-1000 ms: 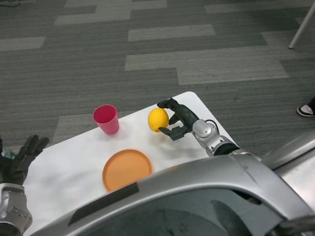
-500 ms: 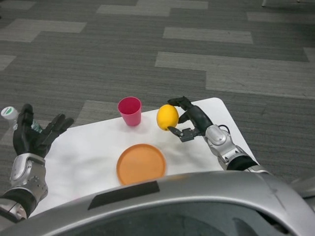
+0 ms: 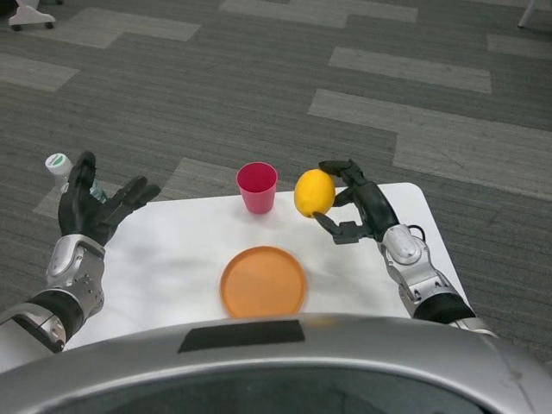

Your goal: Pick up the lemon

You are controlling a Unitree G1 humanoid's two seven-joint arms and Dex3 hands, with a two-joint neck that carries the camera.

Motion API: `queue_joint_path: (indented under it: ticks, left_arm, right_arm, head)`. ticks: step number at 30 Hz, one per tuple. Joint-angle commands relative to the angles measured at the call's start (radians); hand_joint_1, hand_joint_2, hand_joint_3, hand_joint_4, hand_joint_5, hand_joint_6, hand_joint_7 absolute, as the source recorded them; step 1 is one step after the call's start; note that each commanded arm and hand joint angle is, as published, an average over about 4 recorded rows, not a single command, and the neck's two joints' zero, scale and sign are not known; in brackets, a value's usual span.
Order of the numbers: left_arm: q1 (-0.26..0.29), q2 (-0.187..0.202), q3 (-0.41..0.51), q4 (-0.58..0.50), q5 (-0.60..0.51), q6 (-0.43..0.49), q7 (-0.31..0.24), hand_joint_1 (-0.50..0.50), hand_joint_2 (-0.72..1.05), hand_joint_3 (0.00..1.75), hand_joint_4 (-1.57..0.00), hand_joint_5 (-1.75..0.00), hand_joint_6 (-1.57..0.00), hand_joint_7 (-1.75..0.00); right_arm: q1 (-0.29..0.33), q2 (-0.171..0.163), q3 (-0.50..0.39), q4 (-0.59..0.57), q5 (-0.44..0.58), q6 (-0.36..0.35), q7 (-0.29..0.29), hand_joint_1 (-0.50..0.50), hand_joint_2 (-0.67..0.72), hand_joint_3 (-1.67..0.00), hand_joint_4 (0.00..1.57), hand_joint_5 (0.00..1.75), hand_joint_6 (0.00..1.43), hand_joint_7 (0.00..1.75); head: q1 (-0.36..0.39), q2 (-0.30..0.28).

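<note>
Over the last sec my head cam swung round, so the whole pic shifted; most of what looked like motion was the view, not the things. On the far left a small bottle with a white-green cap [image 3: 59,164] had come into frame, half hidden behind my left hand [image 3: 90,211], which was raised over the table's left edge w/ fingers spread apart, holding nothing. It had shown only at the corner a sec earlier. The white table [image 3: 172,259] carried a pink cup [image 3: 257,186], upright, nothing visible inside as far as I could tell. Nearer me sat the orange plate [image 3: 263,282], bare. Just right of the cup the lemon [image 3: 314,192] was clamped in my right hand [image 3: 358,209], fingers curled over its top and under it, same grip as 1 s back. It seemed clear of the tabletop, tho I couldn't be sure. I judged the pick basically done.
</note>
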Motion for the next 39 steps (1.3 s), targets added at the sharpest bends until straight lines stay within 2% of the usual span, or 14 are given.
queue_joint_path:
  ticks: [1, 39]
  left_arm:
    - [-0.019, 0.017, -0.002, -0.002, -0.006, -0.003, -0.001, 0.50, 0.52, 0.09, -0.07, 0.00, 0.00, 0.00]
    - [-0.023, 0.016, 0.001, -0.005, -0.004, -0.003, -0.001, 0.50, 0.52, 0.09, -0.07, 0.00, 0.00, 0.00]
  right_arm:
    - [-0.002, -0.006, -0.013, -0.034, 0.013, -0.021, -0.009, -0.33, -0.60, -1.27, 0.26, 1.75, 0.51, 0.84]
    - [0.004, -0.002, -0.061, -0.061, 0.014, -0.030, -0.017, -0.33, -0.60, -1.27, 0.25, 1.75, 0.51, 0.84]
  head:
    - [0.013, 0.006]
    - [0.002, 0.042]
